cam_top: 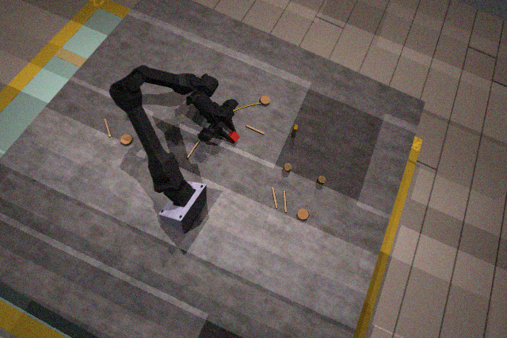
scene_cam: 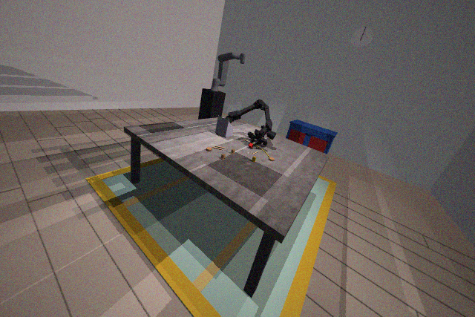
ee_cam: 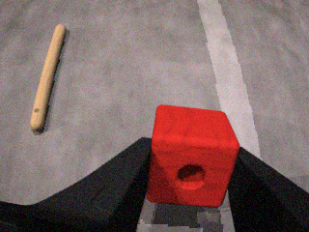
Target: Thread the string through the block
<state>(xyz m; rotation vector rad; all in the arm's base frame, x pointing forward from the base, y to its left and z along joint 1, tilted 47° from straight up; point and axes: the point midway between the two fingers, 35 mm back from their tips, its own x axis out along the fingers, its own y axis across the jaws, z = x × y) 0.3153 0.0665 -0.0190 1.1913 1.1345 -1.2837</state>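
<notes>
The red block (cam_top: 234, 137) (scene_cam: 251, 145) (ee_cam: 189, 128) is between the fingertips of my gripper (cam_top: 233, 135) (ee_cam: 191, 153), which is shut on it. The block's hole shows as a dark round opening in the wrist view; nothing shows in it. I cannot tell whether the block touches the table. A round wooden button (cam_top: 264, 100) (scene_cam: 272, 159) lies beyond the gripper. The yellow string (cam_top: 247, 106) runs from it and passes out of sight under the gripper. A thin stick (cam_top: 193, 149) lies on the other side of the gripper; its upper end and any join to the string are hidden.
A loose stick (cam_top: 255, 130) (ee_cam: 47, 79) lies near the block. A small yellow piece (cam_top: 295, 127) (scene_cam: 254, 159) stands farther off. Two small wooden cylinders (cam_top: 287, 167) (cam_top: 321, 180), two sticks (cam_top: 274, 197) (cam_top: 284, 201) and a disc (cam_top: 303, 214) are also there. Another stick (cam_top: 107, 127) and disc (cam_top: 126, 138) lie behind the arm.
</notes>
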